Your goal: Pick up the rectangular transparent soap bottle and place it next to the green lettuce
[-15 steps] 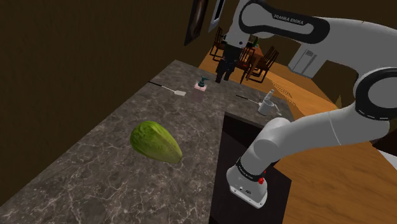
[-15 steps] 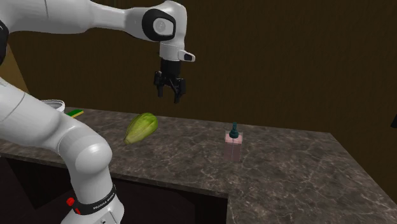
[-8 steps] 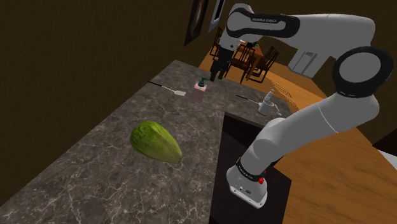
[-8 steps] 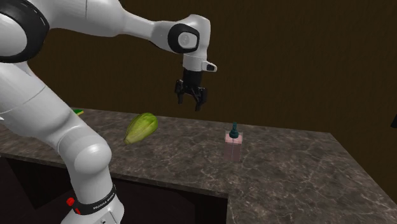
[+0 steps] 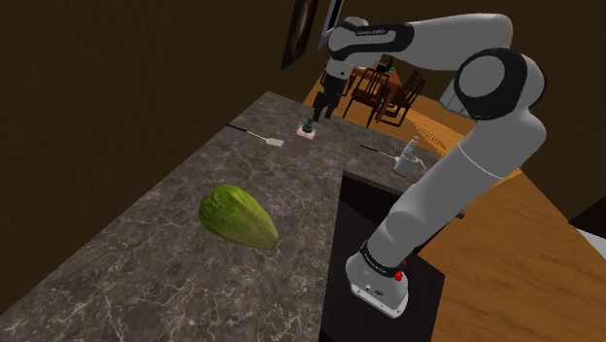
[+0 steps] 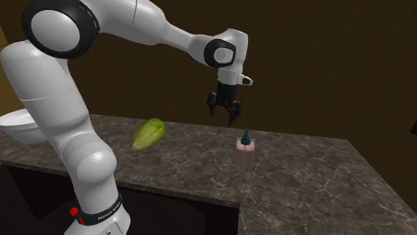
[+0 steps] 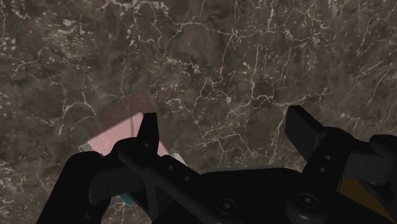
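The soap bottle (image 6: pixel 246 153) is a pinkish see-through rectangular block with a dark teal pump top, standing upright on the dark marble counter (image 6: pixel 301 180). In the shoulder view the bottle (image 5: pixel 308 129) stands far back on the counter. My black gripper (image 6: pixel 224 115) hangs open in the air, just above the bottle and a little toward the second exterior view's left. In the wrist view the fingers (image 7: pixel 148 135) stand wide apart, and the bottle's pink body (image 7: pixel 121 127) lies beside one finger, not between them. The green lettuce (image 5: pixel 236 216) lies on its side nearer the stand.
A flat spatula-like tool (image 5: pixel 264 138) lies on the counter beyond the lettuce. A pale cup-like item (image 5: pixel 405 160) stands at the counter's edge on the shoulder view's right. Wooden chairs and a table (image 5: pixel 381 89) stand behind on the wood floor.
The arm has stretched out along the counter away from the lettuce, carrying the open gripper toward the bottle and lower. The bottle and lettuce have not moved.
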### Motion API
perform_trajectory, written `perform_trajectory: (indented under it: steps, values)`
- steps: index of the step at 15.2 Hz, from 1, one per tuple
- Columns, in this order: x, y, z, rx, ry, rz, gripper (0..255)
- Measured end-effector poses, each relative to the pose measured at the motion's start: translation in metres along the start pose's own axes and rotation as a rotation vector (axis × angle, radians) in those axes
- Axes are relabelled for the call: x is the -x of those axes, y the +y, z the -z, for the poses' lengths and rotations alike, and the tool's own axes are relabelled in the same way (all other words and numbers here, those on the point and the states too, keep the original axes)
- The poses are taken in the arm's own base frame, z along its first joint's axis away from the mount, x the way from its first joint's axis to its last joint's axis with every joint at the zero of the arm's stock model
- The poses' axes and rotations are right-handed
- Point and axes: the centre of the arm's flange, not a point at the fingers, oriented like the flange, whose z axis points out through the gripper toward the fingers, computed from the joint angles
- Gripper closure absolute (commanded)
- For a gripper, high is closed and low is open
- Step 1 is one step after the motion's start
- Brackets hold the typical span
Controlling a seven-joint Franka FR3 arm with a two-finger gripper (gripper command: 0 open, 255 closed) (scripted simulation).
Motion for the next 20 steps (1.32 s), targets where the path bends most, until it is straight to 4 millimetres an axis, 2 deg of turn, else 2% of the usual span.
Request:
perform_trajectory:
  steps: [6, 9, 11, 16, 20]
  values:
    - [-0.051, 0.058, -0.020, -0.005, 0.010, -0.011, 0]
    - [-0.070, 0.087, -0.029, -0.006, 0.015, -0.017, 0]
    - [-0.075, 0.094, -0.038, -0.007, 0.016, -0.017, 0]
    - [-0.076, 0.094, -0.064, -0.007, 0.016, -0.017, 0]
    - [-0.077, 0.094, -0.071, -0.007, 0.016, -0.017, 0]
